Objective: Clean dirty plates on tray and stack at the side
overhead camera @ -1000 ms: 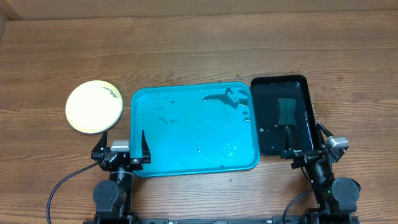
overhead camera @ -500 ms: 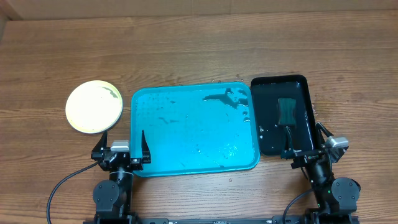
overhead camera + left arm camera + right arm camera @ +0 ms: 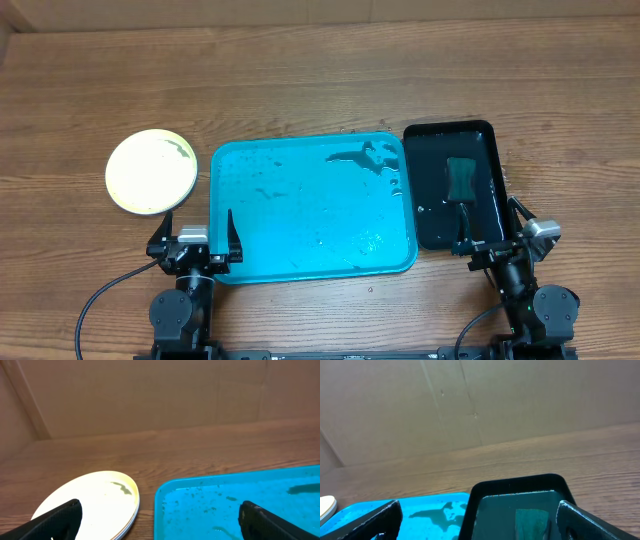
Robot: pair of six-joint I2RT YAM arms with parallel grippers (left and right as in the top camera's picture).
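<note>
Left pincer [image 3: 199, 216] released, plates [image 3: 151, 171] stacked near, ahead-left; right pincer [image 3: 488, 212] released, well apart

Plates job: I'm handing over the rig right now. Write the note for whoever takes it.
Left gripper: open, empty, at the tray's near left corner.
Right gripper: open, empty, over the black tray's near end.
Plates: stacked left of the tray; number cannot be told.
Sponge: lying in the black tray.
Done: no plates on the wet tray; stack made.
Left: top plate shows a dark smear; probably wipe it again.
</note>
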